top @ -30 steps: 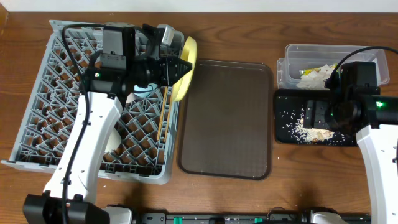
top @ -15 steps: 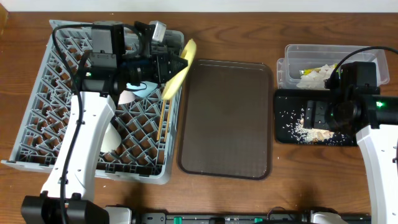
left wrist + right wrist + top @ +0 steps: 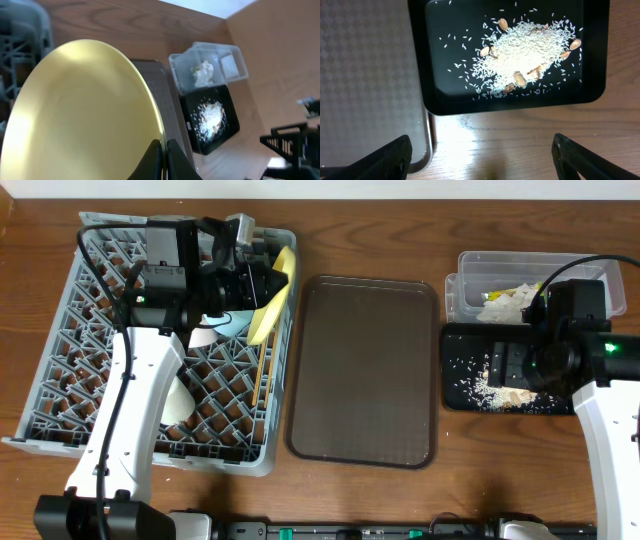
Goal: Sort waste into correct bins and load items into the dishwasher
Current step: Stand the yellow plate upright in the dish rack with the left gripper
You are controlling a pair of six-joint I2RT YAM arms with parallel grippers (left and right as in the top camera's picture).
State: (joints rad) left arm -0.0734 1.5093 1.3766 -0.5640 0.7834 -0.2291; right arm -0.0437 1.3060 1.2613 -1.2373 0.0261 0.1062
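Yellow plate (image 3: 262, 315) stands tilted on edge over the right rim of the grey dish rack (image 3: 70, 350), near the rack's far right corner. The left gripper (image 3: 163, 157) has its fingers clamped together on the plate's rim. Inside the rack, wooden chopsticks (image 3: 262, 370) lie along its right wall, and a light blue bowl (image 3: 232, 323) shows partly under the arm. Just right of the rack sits the brown serving tray (image 3: 365, 370). Further right, well apart from the rack, the black tray (image 3: 450, 75) holds scattered rice (image 3: 520, 50). Above that tray's near edge hovers the right gripper (image 3: 480, 160), fingers spread wide and holding nothing. The clear tub (image 3: 530, 265) with crumpled white paper (image 3: 510, 300) lies farthest from the rack.
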